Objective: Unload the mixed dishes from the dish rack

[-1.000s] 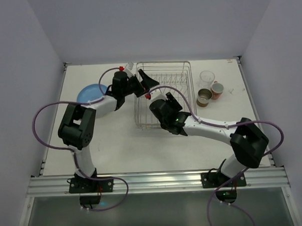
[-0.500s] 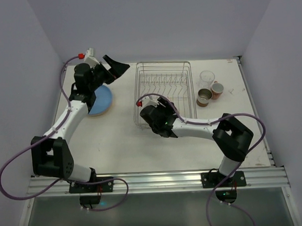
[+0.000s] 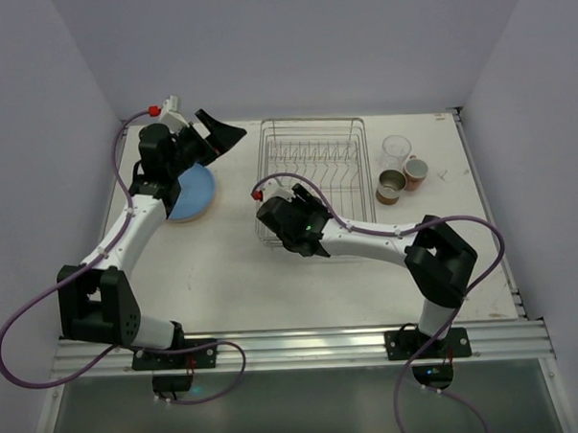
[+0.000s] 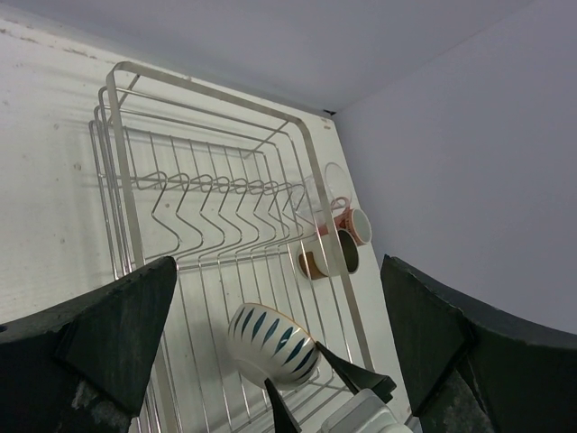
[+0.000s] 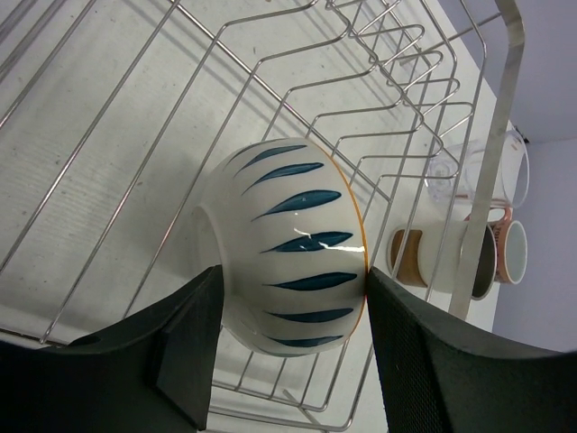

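Observation:
A cream bowl (image 5: 288, 257) with teal stripes and an orange rim lies on its side between the pads of my right gripper (image 5: 287, 293), which is shut on it. It is in the near end of the silver wire dish rack (image 5: 270, 86). Seen from above, the right gripper (image 3: 291, 214) sits at the near left corner of the dish rack (image 3: 353, 151). My left gripper (image 3: 223, 131) is raised and open with nothing in it, above a blue plate (image 3: 194, 194) lying left of the rack. In the left wrist view the bowl (image 4: 269, 341) shows below the open left gripper (image 4: 278, 271).
A clear tumbler (image 3: 396, 151) and two reddish-brown cups (image 3: 417, 173) (image 3: 391, 187) stand on the table right of the rack. The tumbler (image 5: 460, 171) and cups (image 5: 419, 257) also show through the rack wires. Walls enclose the table on three sides.
My left arm has swung from the rack out to the far left and risen above the blue plate. My right gripper has shifted left along the rack's near end, still holding the bowl.

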